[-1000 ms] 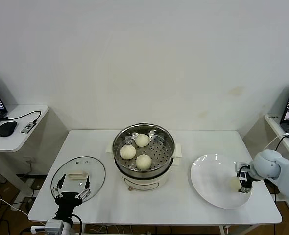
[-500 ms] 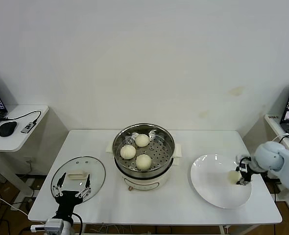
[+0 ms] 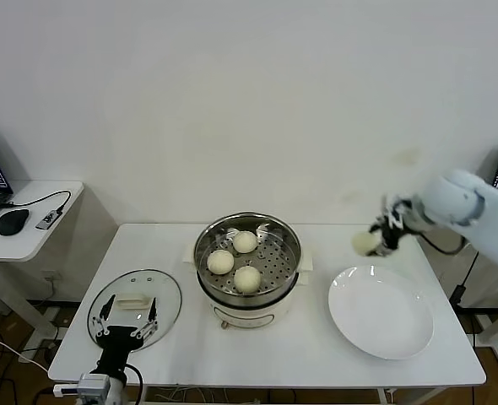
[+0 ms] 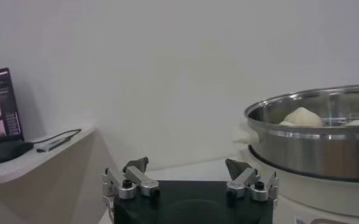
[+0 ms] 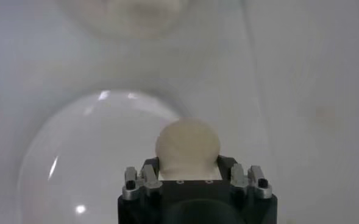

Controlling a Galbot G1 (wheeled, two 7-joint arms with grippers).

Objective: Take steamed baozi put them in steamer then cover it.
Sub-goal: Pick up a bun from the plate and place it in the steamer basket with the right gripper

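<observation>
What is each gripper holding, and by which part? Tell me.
The right gripper clamps a baozi across its sides, above the plate. The left gripper holds nothing.

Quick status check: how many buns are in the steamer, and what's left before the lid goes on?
Done: three baozi sit in the steamer. In hand: the right gripper holds the fourth bun in the air above the bare plate. Left: drop it in, then fit the glass lid, which lies by the open left gripper.
</observation>
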